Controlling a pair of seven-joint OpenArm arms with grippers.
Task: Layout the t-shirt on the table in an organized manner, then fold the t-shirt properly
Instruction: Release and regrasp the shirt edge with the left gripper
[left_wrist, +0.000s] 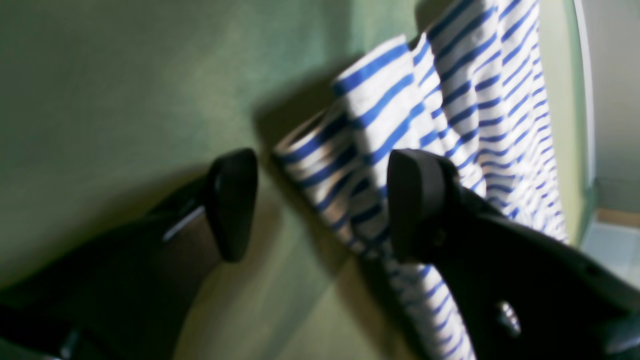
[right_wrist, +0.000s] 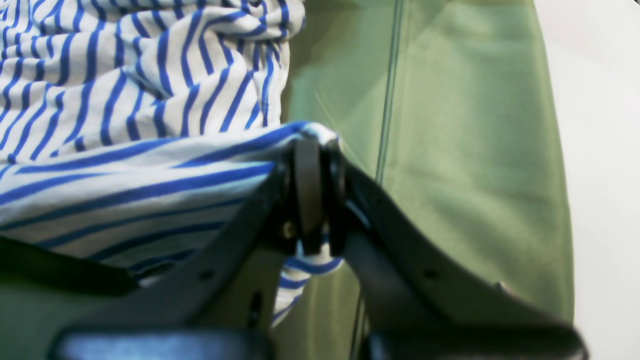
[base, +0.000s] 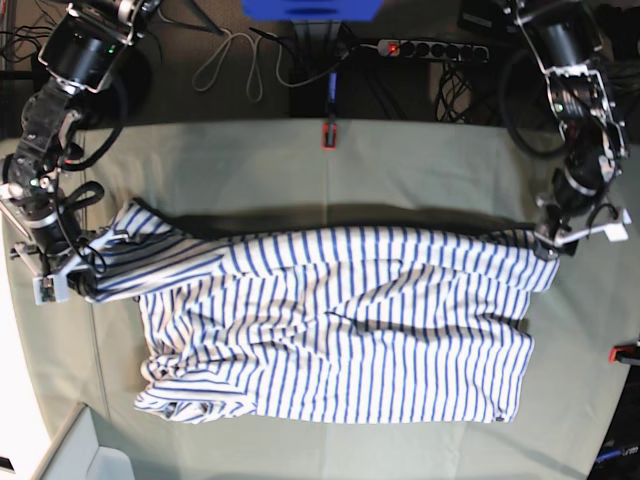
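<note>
I had the t-shirt (base: 340, 320) stretched across the middle of the table (base: 330, 165), its length running from the left side to the right, so the fabric could be pulled flat before any fold. My right gripper (right_wrist: 320, 195), at the left side of the base view, was clenched on a bunched corner of the cloth, lifting that end slightly off the surface to keep tension. My left gripper (left_wrist: 320, 205), at the right side, stood released, its jaws spread with a shirt edge between them and nothing pinched. I judged the spreading unfinished: the near left part lay rumpled, so that corner probably needed smoothing next.
</note>
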